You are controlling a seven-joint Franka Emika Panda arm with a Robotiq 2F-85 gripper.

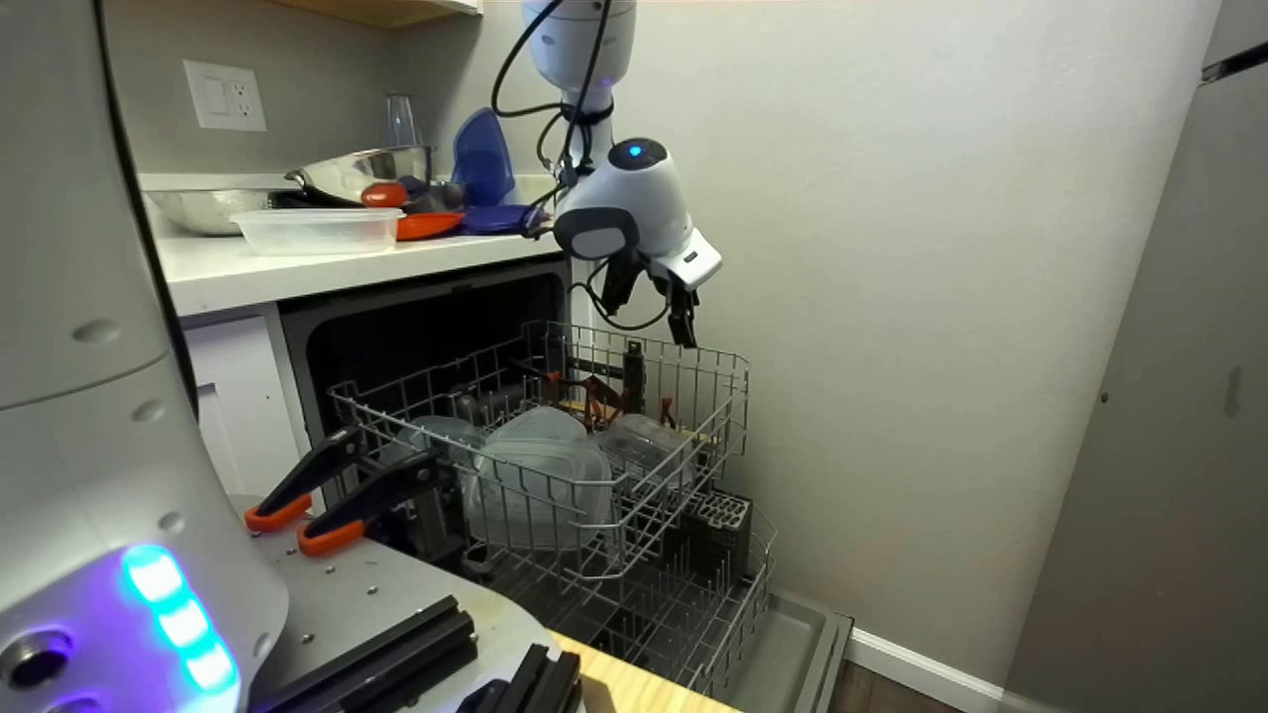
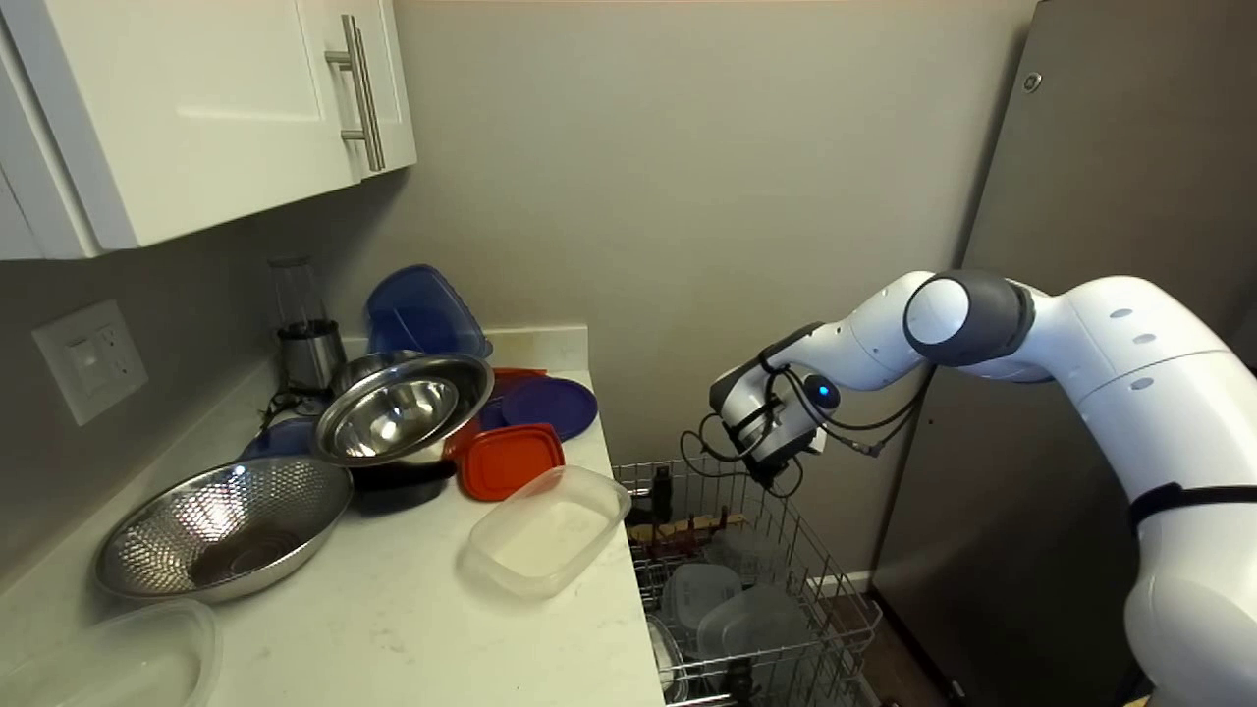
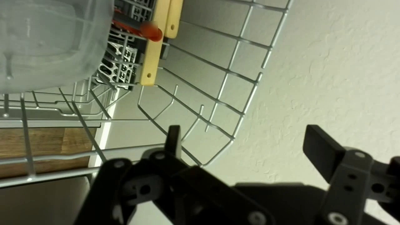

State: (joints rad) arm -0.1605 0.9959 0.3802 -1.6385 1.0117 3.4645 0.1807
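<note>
the black two-fingered gripper [image 3: 247,145] stands spread wide, holding nothing, with only wire and pale textured wall [image 3: 325,68] showing past its fingertips. nearest is the grey metal wire rack [image 3: 229,71] of the dishwasher; one corner lies just beyond the fingers, apparently untouched. the rack should be stiff, smooth and weighed down by its load, so its top rim wire offers the surest hold. farther in, the longer of two flat yellow wooden strips with drilled ends [image 3: 153,59] looks rigid and light, best pinched across its narrow width; a blurred red-tipped item [image 3: 151,31] overlaps it. beside them, the frosted plastic container [image 3: 43,37] is probably light, flexible and slippery if wet, safer taken by an edge. outside the rack, a clear rectangular tub [image 2: 550,530] sits on the white counter [image 2: 412,589].
</note>
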